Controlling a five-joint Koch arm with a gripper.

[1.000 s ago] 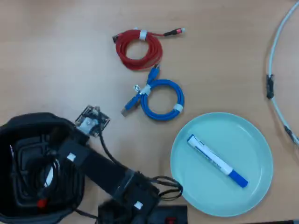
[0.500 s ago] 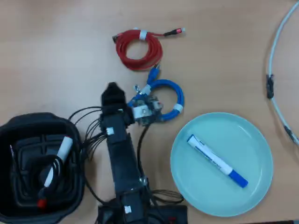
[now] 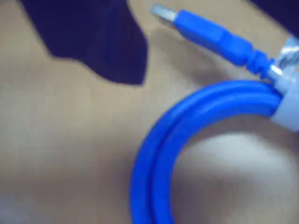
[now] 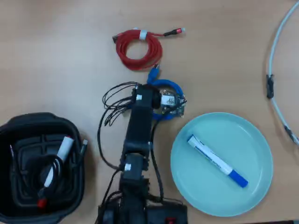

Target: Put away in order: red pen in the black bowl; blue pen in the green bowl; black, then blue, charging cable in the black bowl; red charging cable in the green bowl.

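With red pen (image 4: 55, 164) and black cable in the black bowl (image 4: 74, 135) and blue pen (image 4: 217, 160) in the green bowl (image 4: 261, 177), the gripper (image 4: 156, 101), its spread unclear, hovers over the blue charging cable (image 3: 187, 126) on the bench (image 4: 56, 56), apparently needing a closing pinch next.

A pale wood counter (image 4: 56, 51) carries everything. Taking the green bowl (image 4: 254, 186) as landmark in the overhead view: the black bowl (image 4: 9, 135) sits well to its left, at the counter's lower left corner. The blue cable (image 4: 174, 87) lies just off the green bowl's upper left, partly under the arm. The red cable (image 4: 138, 46) lies farther up from the bowl, beyond the blue one. A white cord (image 4: 275, 56) curves along the counter above and right of the bowl.
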